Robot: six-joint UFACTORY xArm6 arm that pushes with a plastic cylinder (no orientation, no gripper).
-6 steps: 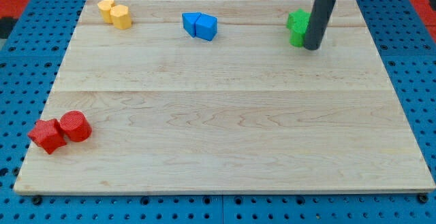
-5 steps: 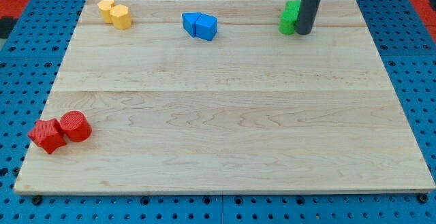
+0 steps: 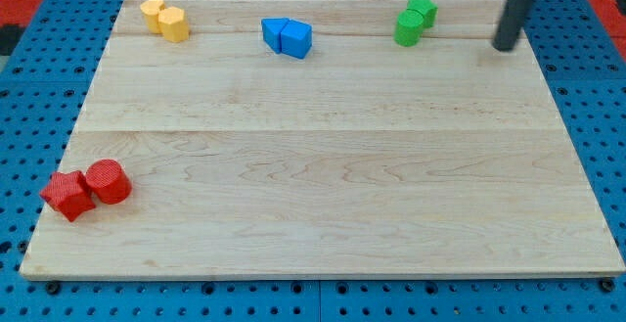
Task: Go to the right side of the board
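In the camera view, a pale wooden board (image 3: 323, 156) lies on a blue perforated desk (image 3: 29, 97). The arm carries no grasping end effector, so nothing is spread, pressed together or pinching; it ends in a straight dark rod, and my tip (image 3: 506, 47) rests on the board near its top right corner, close to the right edge. The tip touches no block.

The nearest blocks are the two green ones, to the view's left of the tip and apart from it: a green cylinder (image 3: 408, 28) with a second green block (image 3: 424, 11) touching it just behind, toward the view's top; the second one's shape is hard to make out.

Further left along the top edge, a blue cube (image 3: 296, 39) sits against another blue block (image 3: 275, 33). In the top left corner, two yellow blocks touch: a yellow hexagonal block and a yellow block (image 3: 153, 12) behind it.

Near the bottom left corner, well apart from the tip, a red cylinder (image 3: 108, 181) touches a red block (image 3: 67, 195) on its left.
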